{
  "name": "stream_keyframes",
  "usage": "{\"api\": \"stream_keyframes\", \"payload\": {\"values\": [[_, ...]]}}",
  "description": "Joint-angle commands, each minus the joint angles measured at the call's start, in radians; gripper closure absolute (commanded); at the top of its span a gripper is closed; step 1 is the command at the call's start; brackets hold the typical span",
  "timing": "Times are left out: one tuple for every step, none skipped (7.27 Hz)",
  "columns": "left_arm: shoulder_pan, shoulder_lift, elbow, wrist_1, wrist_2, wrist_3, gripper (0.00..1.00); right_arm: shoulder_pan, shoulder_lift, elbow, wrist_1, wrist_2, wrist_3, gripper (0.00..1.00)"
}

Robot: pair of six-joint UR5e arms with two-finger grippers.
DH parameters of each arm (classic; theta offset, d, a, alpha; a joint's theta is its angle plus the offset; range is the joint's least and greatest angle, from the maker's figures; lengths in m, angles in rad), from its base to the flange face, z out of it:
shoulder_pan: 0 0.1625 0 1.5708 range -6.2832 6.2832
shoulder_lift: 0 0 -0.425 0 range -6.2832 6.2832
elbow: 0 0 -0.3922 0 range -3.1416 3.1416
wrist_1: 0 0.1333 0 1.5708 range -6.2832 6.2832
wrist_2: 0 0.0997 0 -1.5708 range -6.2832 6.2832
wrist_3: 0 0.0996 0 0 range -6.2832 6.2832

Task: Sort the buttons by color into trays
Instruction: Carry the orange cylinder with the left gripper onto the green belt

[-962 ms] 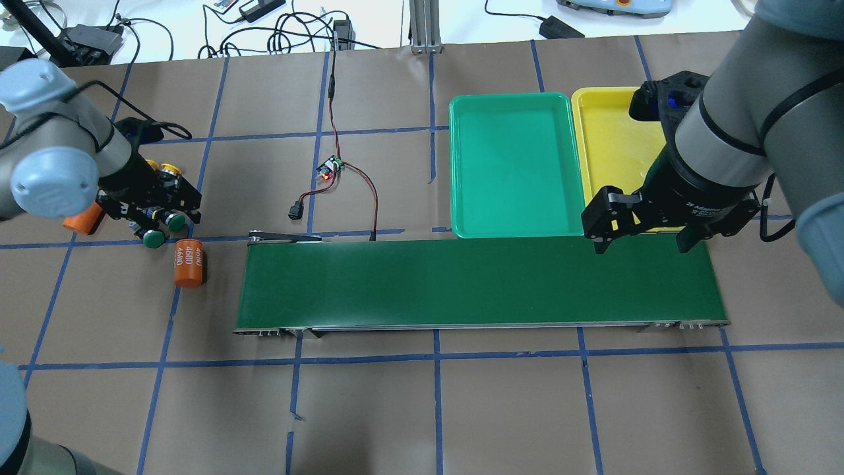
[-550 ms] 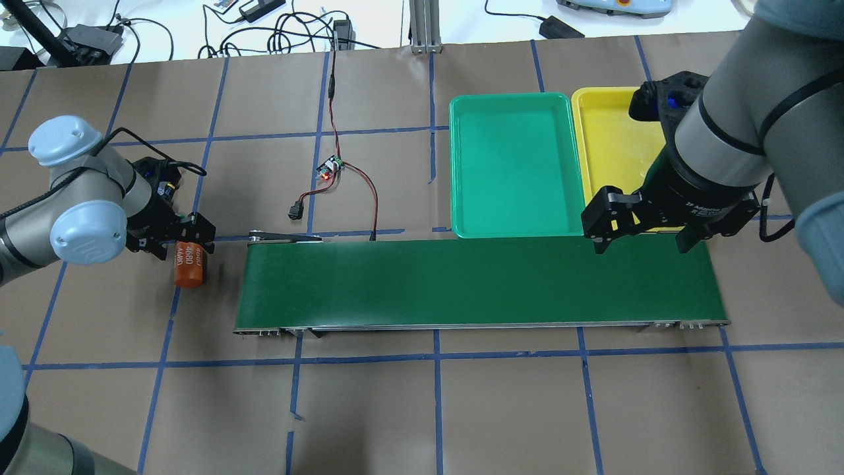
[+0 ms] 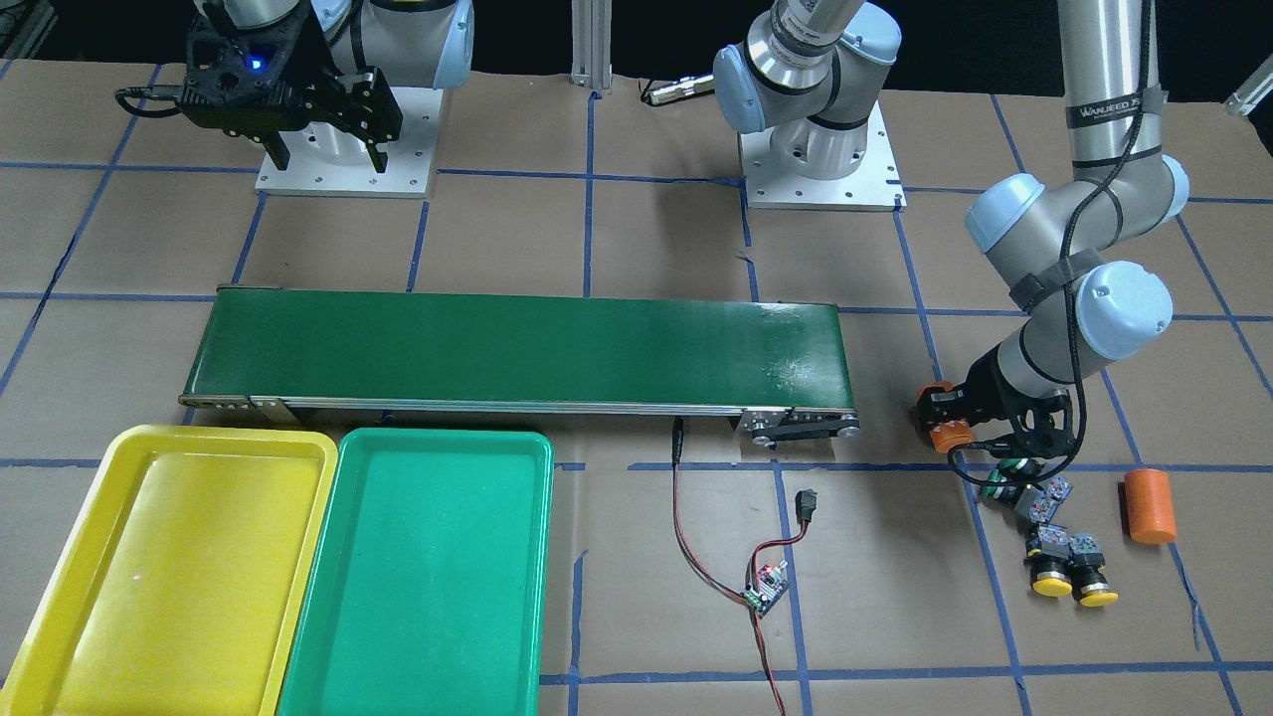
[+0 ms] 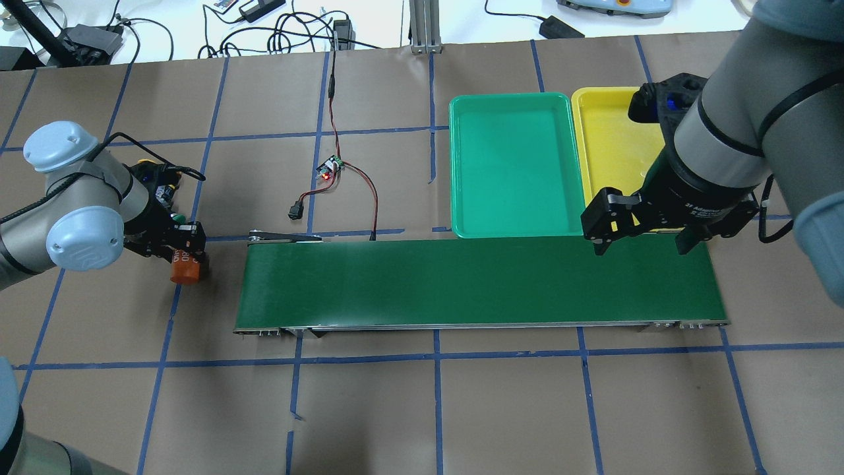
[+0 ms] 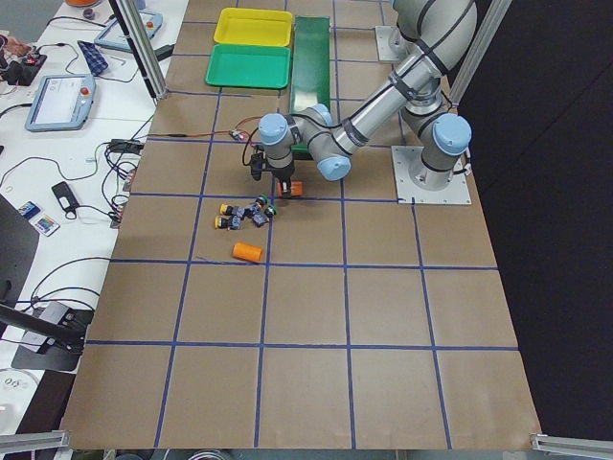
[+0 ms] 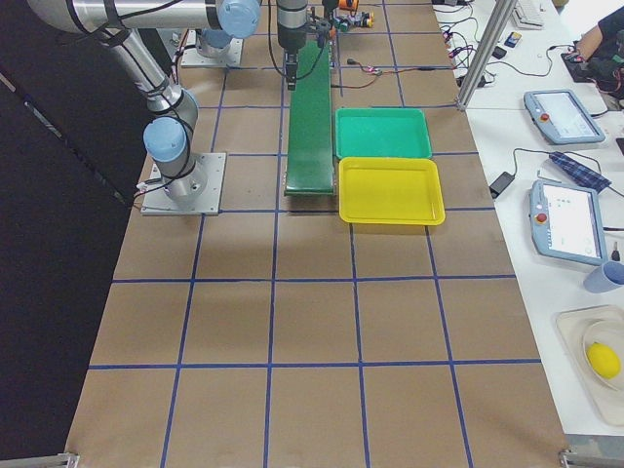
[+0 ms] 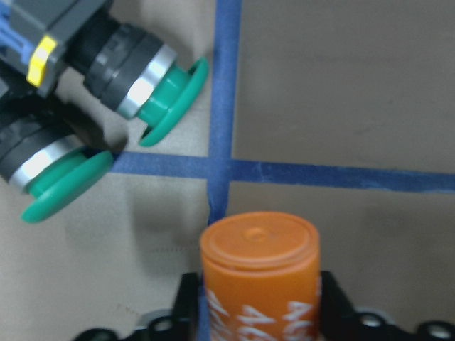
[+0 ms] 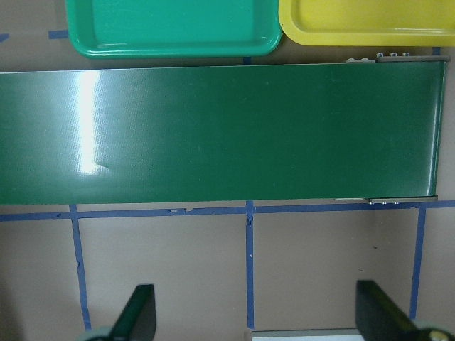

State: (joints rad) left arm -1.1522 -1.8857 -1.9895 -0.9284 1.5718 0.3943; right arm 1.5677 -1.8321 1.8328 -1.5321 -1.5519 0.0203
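Two green buttons [image 7: 169, 99] lie just beside the left gripper [image 7: 259, 307] clasping an orange cylinder [image 7: 259, 259].

table [image 3: 597, 249]: brown paper, blue grid | conveyor belt [image 3: 517, 343] | yellow tray [image 3: 169, 577], green tray [image 3: 428, 577] | buttons [image 3: 1046, 545] | orange cylinder [image 3: 1149, 505] | circuit board [image 3: 766, 587]

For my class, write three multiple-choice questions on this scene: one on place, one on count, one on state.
1. Where do the buttons lie? A in the green tray; B on the conveyor belt; C on the table.
2. How many green-capped buttons show in the left wrist view? A one; B two; C four.
3. The right gripper is: A open, empty; B shut on a button; C shut on a cylinder.
C, tray and belt are bare; B, two green caps show; A, fingers apart, nothing between.
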Motion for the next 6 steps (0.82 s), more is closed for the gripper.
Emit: {"api": "stream_keyframes", "payload": {"values": [[-0.024, 0.066, 0.081, -0.129, -0.041, 0.233, 1.0, 0.0, -0.004, 0.008, 0.0, 0.0, 0.0, 0.0], [-0.049, 0.109, 0.103, -0.209, -0.083, 0.367, 1.0, 0.0, -0.004, 0.009, 0.0, 0.0, 0.0, 0.0], [-0.101, 0.147, 0.094, -0.226, -0.084, 0.464, 1.0, 0.0, -0.004, 0.008, 0.0, 0.0, 0.0, 0.0], [-0.209, 0.189, 0.081, -0.228, -0.075, 0.533, 1.0, 0.0, -0.003, 0.009, 0.0, 0.0, 0.0, 0.0], [-0.306, 0.227, 0.054, -0.227, -0.061, 0.629, 1.0, 0.0, -0.004, 0.009, 0.0, 0.0, 0.0, 0.0], [-0.38, 0.262, 0.008, -0.218, 0.03, 0.684, 1.0, 0.0, -0.001, 0.009, 0.0, 0.0, 0.0, 0.0]]}}
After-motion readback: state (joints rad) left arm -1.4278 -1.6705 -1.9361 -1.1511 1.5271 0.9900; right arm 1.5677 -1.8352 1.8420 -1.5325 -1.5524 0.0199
